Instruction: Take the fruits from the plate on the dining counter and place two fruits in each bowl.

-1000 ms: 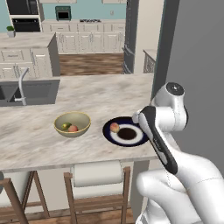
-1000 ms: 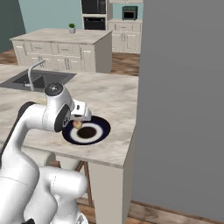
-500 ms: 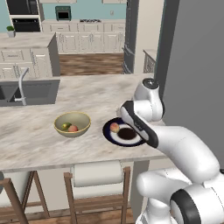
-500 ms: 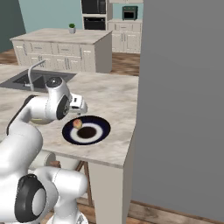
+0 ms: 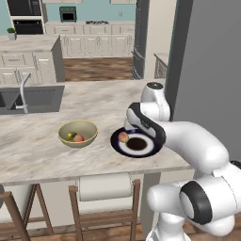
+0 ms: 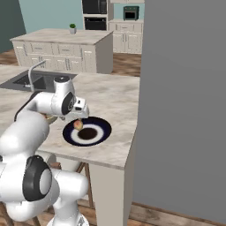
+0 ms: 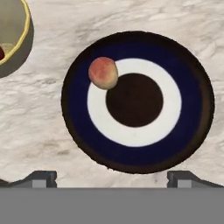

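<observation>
I see one reddish fruit [image 7: 103,72] on the plate [image 7: 192,87], tan bowl [image 5: 77,133] beside it holding a green and a red fruit, both on the counter [image 5: 94,101], gripper [image 7: 112,178] spread wide above the plate, holding nothing, sink [image 5: 28,99] further left

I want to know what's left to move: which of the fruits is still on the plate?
The reddish-orange fruit on the navy plate. The green fruit and other reddish fruit lie in the tan-yellow bowl.

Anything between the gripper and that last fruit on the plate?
Nothing visible. The open gripper hovers above the plate, and the fruit lies alone and uncovered on its pale ring. The tan bowl sits off to one side.
</observation>
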